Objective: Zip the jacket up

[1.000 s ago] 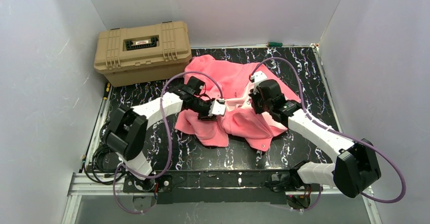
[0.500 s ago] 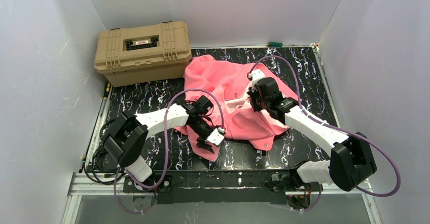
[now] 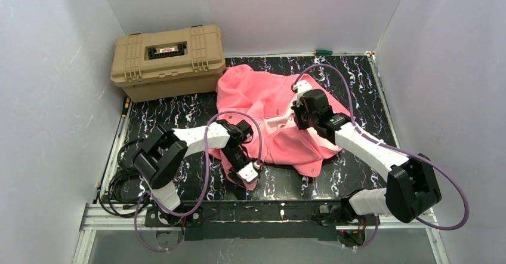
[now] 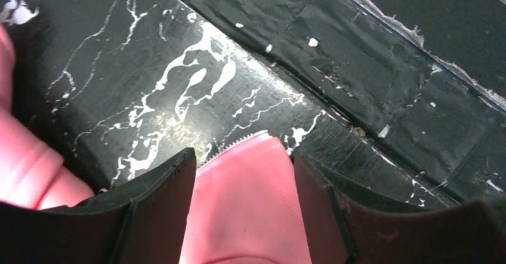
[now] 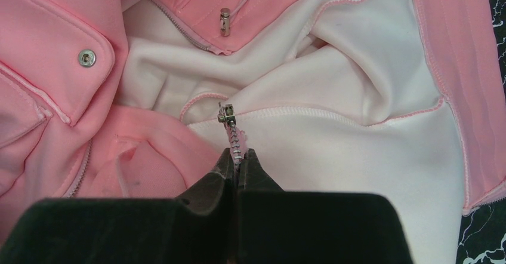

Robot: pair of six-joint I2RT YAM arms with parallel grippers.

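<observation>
The salmon-pink jacket (image 3: 268, 97) lies crumpled and open on the black marbled table, pale lining showing in the middle. My right gripper (image 3: 296, 118) sits over the jacket's centre. In the right wrist view it (image 5: 240, 154) is shut on the zipper tape just below the metal slider (image 5: 225, 116). My left gripper (image 3: 241, 180) is at the jacket's near-left corner by the table's front edge. In the left wrist view it (image 4: 243, 156) is open, and a pink corner of the jacket (image 4: 244, 198) edged with zipper teeth (image 4: 235, 144) lies between the fingers.
A tan hard case (image 3: 169, 61) stands at the back left, touching the jacket's hood side. A green-handled tool (image 3: 323, 52) lies along the back edge. Loose cables (image 3: 119, 180) hang off the table's left. White walls close in three sides.
My left arm swung from the jacket's middle down toward the near edge, pulling the jacket's corner with it, and its jaws opened. The right gripper kept its hold and barely moved.
</observation>
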